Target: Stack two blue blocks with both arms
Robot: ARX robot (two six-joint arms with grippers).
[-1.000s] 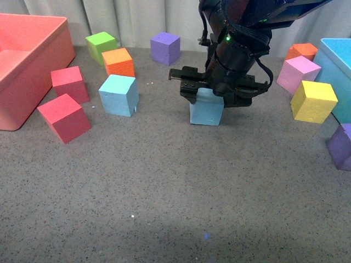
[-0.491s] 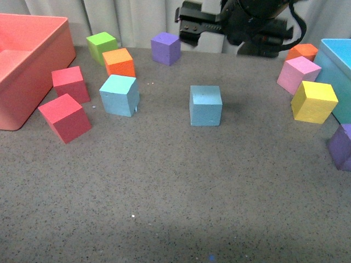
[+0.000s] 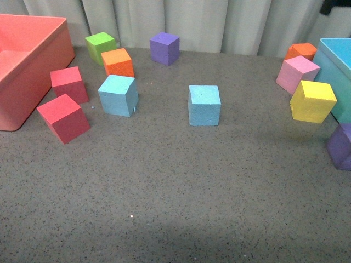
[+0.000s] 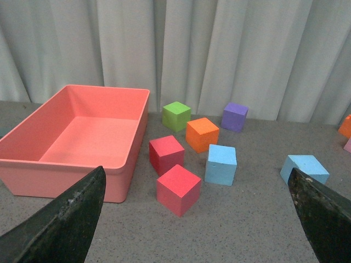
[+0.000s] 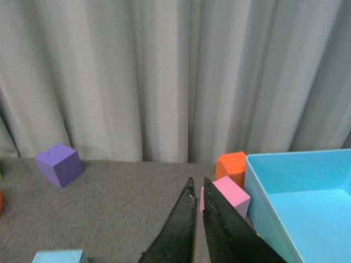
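Note:
Two sky-blue blocks rest apart on the grey table: one at the left (image 3: 118, 95) beside the red cubes, one in the middle (image 3: 204, 105). Only a bit of my right gripper shows in the front view, at the top right edge. In the left wrist view my left gripper (image 4: 196, 172) is open and empty, held above the table, with the left blue block (image 4: 221, 164) ahead of it and the middle blue block (image 4: 305, 167) by one black finger (image 4: 323, 213). In the right wrist view my right gripper (image 5: 197, 182) is shut and empty, raised and facing the curtain. A blue block's top (image 5: 57, 256) shows at that picture's edge.
A salmon bin (image 3: 33, 22) stands at the far left and a turquoise bin (image 3: 333, 60) at the far right. Two red cubes (image 3: 63, 117), a green (image 3: 101, 45), an orange (image 3: 118, 62) and a purple cube (image 3: 164, 47) lie left and back. Pink (image 3: 297, 74), yellow (image 3: 312, 101), orange and purple cubes lie right.
My right gripper let go of the middle blue block, rose and drew away to the top right corner of the front view. The block stays on the table.

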